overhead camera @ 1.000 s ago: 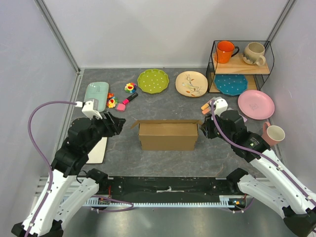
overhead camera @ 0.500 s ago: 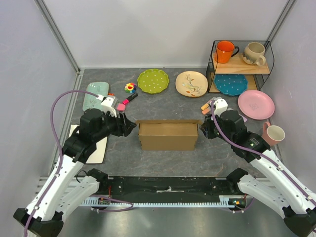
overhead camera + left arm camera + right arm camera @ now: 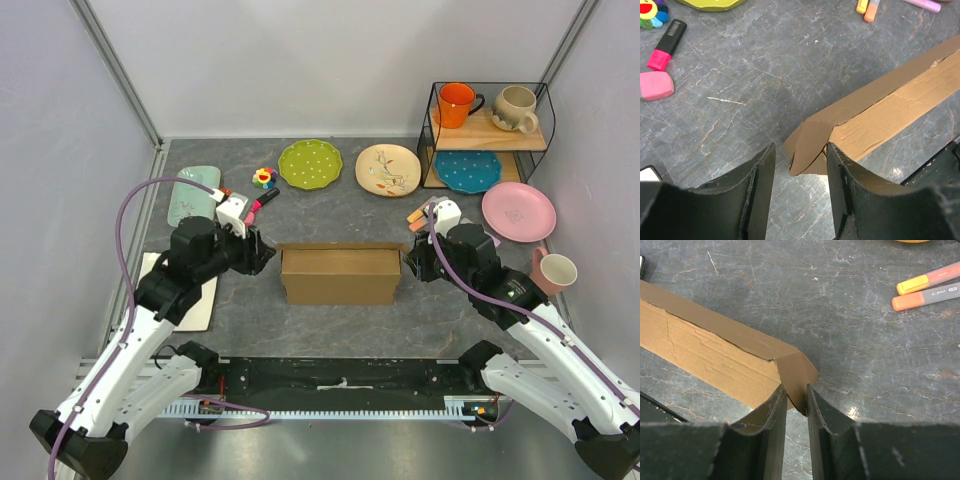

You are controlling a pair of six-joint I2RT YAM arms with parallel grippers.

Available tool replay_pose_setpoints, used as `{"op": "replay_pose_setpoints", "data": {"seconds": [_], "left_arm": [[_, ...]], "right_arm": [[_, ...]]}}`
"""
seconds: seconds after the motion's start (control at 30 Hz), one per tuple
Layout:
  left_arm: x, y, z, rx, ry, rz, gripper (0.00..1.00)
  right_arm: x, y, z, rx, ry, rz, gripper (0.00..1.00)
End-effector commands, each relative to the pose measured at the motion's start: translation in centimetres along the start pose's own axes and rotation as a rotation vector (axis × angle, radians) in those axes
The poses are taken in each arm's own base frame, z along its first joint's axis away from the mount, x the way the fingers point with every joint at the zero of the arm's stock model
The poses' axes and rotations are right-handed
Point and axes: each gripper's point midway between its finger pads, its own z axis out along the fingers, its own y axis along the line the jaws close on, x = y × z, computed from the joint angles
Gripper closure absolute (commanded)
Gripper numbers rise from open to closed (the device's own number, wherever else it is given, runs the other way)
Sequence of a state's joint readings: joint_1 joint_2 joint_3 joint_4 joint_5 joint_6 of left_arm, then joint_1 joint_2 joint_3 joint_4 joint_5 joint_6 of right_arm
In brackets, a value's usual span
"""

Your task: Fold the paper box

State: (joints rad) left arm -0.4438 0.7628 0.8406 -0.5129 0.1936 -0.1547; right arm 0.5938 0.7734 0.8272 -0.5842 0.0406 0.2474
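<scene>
The paper box [image 3: 340,277] is brown cardboard, standing mid-table with its long wall toward me and small flaps sticking out at both ends. My left gripper [image 3: 262,255] is at its left end. In the left wrist view this gripper [image 3: 800,156] is open, and the left end flap [image 3: 809,145] sits just between its fingertips [image 3: 839,172], close to the right one. My right gripper [image 3: 408,262] is at the right end. In the right wrist view it [image 3: 796,399] is slightly open, with the right end flap [image 3: 796,371] between its fingertips.
A white tray [image 3: 200,302] lies under my left arm. A mint dish [image 3: 190,188], pink marker [image 3: 262,200], flower toy [image 3: 264,178], green plate [image 3: 310,163] and cream plate [image 3: 388,169] lie behind. At right are a wire rack [image 3: 490,135], pink plate [image 3: 518,211], pink mug [image 3: 555,270] and markers [image 3: 927,286].
My left arm has swung right, from beside the white tray to the box's left end, and its open fingers now straddle the left flap. The right gripper and the box have not moved.
</scene>
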Motion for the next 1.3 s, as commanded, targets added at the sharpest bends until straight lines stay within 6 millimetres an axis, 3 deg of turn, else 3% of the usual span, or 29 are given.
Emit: {"op": "replay_pose_setpoints", "data": {"seconds": [0.0,0.3,0.5,0.73,1.1,1.27], "left_arm": [[0.2,-0.6,0.2,0.048,-0.018,0.093,0.48],[1.3,-0.6,0.6,0.053,-0.005,0.098,0.50],[1.0,-1.1,1.0,0.081,-0.008,0.078,0.69],[0.6,-1.7,1.4,0.105,-0.022,0.037,0.87],[1.2,-1.8,1.7,0.114,-0.023,0.003,0.92],[1.3,-1.9,1.7,0.119,-0.032,-0.013,0.92]], "right_arm": [[-0.9,0.6,-0.2,-0.027,-0.034,0.003,0.71],[-1.0,0.9,-0.2,-0.038,-0.036,0.009,0.71],[-1.3,1.2,-0.4,-0.052,-0.041,0.024,0.72],[-2.1,1.6,-1.0,-0.059,-0.047,0.047,0.84],[-3.1,2.3,-1.2,-0.071,-0.058,0.119,0.99],[-2.9,3.3,-0.8,-0.111,-0.036,0.176,1.00]]}}
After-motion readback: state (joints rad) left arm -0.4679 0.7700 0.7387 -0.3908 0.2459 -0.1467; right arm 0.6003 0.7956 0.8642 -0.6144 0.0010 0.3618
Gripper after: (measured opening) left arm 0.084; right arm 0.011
